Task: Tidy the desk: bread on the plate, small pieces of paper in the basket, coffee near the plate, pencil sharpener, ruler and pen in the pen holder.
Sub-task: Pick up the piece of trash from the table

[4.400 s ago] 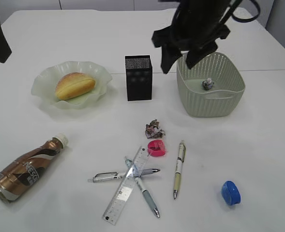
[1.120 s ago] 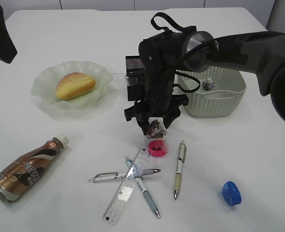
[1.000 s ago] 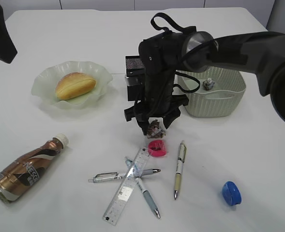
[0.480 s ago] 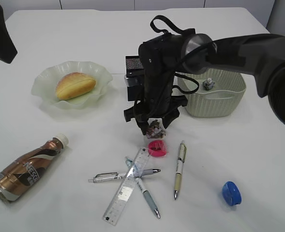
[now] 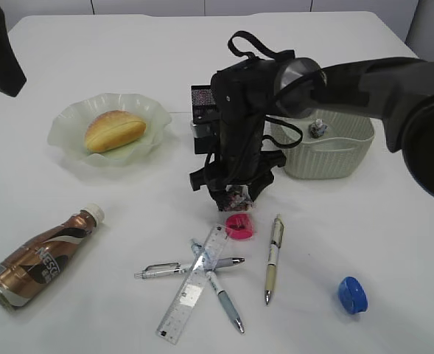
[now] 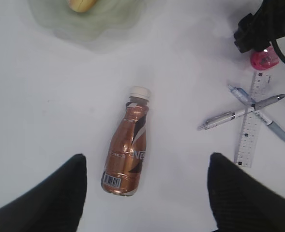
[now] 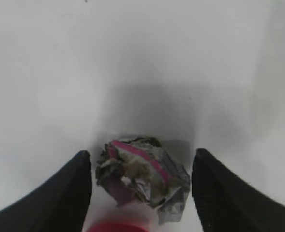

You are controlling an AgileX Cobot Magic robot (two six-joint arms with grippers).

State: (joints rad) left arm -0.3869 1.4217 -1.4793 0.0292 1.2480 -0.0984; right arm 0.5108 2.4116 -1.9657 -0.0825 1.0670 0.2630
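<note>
The right gripper (image 5: 236, 193) is found lowered further than half a second ago, its spread fingers now set down on either side of the loose paper wad (image 7: 141, 177) on the desk (image 5: 364, 221). In the right wrist view the fingers (image 7: 65, 193) stand wide apart with the wad between them, a gap showing on each side; nothing is held yet. Four seconds ago this arm was over the basket (image 5: 327, 158), where one wad (image 5: 317, 129) is seen lying inside. It is judged that the first piece has been delivered and the second is about to be grasped; closing of the fingers is what remains before the lift.

The pink pencil sharpener (image 5: 239, 226) lies just beside the wad, on the near side, and is seen as a red blur at the bottom edge of the right wrist view. A risk is noted that it may be nudged or caught when the fingers close.

The left gripper (image 6: 147, 193) hangs well above the coffee (image 6: 127, 145), fingers wide and empty, unchanged over the last second. The bottle lies on its side, well apart from the plate (image 5: 65, 140).

The bread (image 5: 113, 130) is already on the plate. The ruler (image 5: 193, 284), the pens (image 5: 273, 258), the blue sharpener (image 5: 351, 294) and the pink one are outside the pen holder (image 5: 202, 99), which is partly hidden by the arm.
</note>
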